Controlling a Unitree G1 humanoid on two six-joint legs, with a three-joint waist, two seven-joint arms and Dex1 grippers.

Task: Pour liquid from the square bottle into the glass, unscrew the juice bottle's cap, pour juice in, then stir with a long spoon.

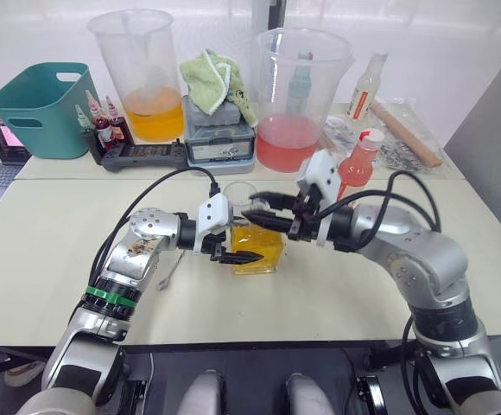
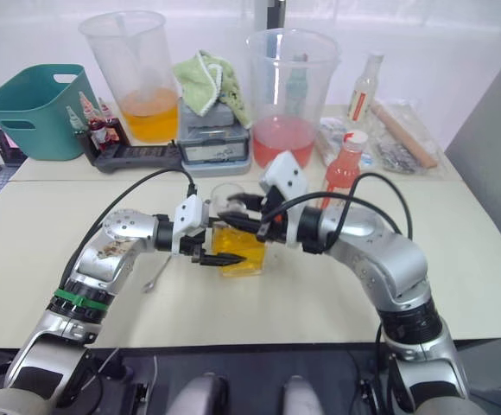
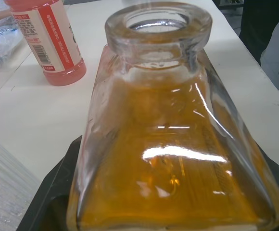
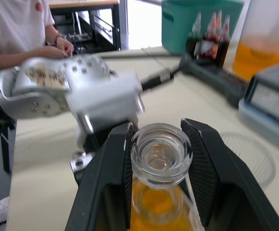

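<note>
Gripping the square bottle (image 1: 259,249) mid-desk: left gripper (image 1: 240,244) clamps its flat glass body, right gripper (image 4: 158,159) holds the glass stopper, lifted off the neck. Bottle upright, uncapped, amber liquid inside. Glass (image 1: 240,192) sits just behind it, toward the far edge, so the tilt should go that way.

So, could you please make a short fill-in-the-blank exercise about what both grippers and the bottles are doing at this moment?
1. The right gripper has its fingers on either side of the ____ of the square bottle.
2. The left gripper grips the square bottle's body, which holds ____-coloured liquid.
3. The juice bottle stands upright on the table with its cap still ____.
4. The glass stands just ____ the square bottle, toward the beakers.

Missing words: stopper; orange; on; behind
</note>
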